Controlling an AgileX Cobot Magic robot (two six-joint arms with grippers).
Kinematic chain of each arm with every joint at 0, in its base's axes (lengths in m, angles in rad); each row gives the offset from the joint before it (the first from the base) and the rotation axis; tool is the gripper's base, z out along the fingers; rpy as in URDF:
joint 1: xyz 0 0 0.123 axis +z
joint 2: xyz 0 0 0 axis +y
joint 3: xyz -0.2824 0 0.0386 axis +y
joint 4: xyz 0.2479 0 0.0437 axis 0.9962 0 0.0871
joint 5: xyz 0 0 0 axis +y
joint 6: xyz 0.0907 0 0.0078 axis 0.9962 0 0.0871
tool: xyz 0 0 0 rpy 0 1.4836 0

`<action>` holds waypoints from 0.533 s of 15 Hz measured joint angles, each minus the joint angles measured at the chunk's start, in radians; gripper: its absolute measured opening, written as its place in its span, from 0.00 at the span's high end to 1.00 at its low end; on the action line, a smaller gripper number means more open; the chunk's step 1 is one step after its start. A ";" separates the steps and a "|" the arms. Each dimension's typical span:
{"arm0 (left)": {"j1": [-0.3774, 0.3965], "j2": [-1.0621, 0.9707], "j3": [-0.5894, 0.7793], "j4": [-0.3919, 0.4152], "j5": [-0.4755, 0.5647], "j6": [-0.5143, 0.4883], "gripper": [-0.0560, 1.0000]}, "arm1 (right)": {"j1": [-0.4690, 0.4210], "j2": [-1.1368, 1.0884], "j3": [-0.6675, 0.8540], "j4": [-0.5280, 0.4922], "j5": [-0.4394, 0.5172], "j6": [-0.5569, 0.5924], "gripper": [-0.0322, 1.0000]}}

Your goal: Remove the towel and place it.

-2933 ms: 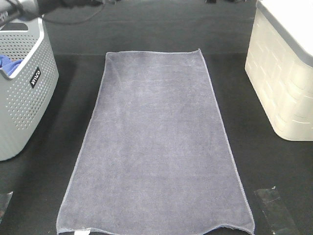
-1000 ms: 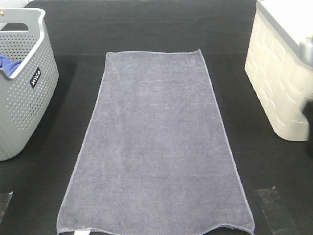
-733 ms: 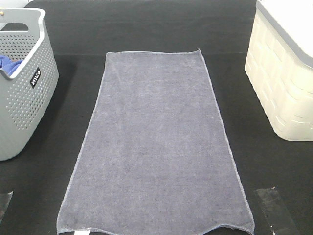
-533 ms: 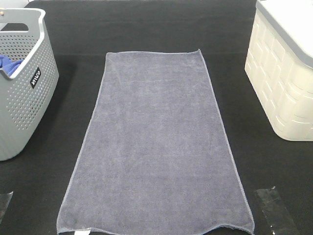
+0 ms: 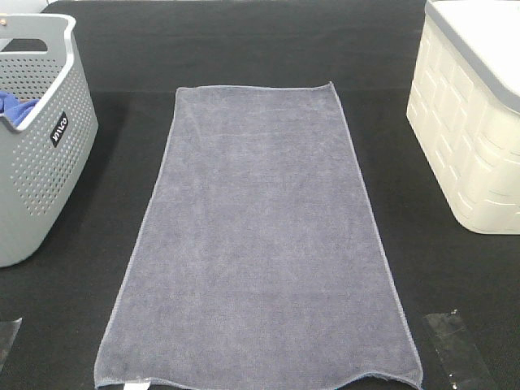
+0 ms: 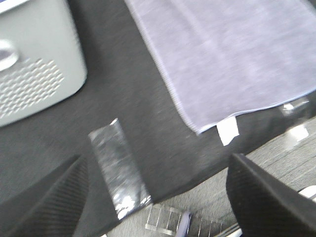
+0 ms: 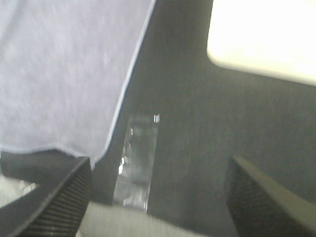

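1. Exterior high view: the towel (image 5: 258,236) lies spread flat and lengthwise on the black bench (image 5: 244,49), its far hem straight and its near edge running to the front of the bench. A small white label (image 5: 135,384) peeks out at its near left corner.
2. Same view: a grey perforated basket (image 5: 36,154) stands at the left, well apart from the towel, with a bright blue cloth (image 5: 15,104) inside it. A cream lidded bin (image 5: 467,130) stands at the right, also apart from the towel. A strip of clear tape (image 5: 451,345) lies on the bench near the towel's near right corner, and another strip (image 5: 6,340) shows at the left edge. Neither arm appears in this view.
3. Left wrist view: the left gripper (image 6: 153,197) hangs above the bench's front edge, its jaws spread wide with nothing between them. The towel's corner with the white label (image 6: 227,132) lies beyond the fingers, not touched. A clear tape strip (image 6: 117,168) sits between the towel and the grey basket (image 6: 34,64).
4. Right wrist view: the picture is blurred. The right gripper (image 7: 158,197) also has its jaws released and empty, over the bench edge. The towel (image 7: 64,74) lies to one side, a tape strip (image 7: 138,158) just beside its corner, and the cream bin (image 7: 261,39) farther off.
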 joint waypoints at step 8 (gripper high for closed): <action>0.000 -0.012 0.034 -0.076 -0.063 0.155 0.25 | 0.000 -0.244 0.015 0.008 0.001 -0.001 0.28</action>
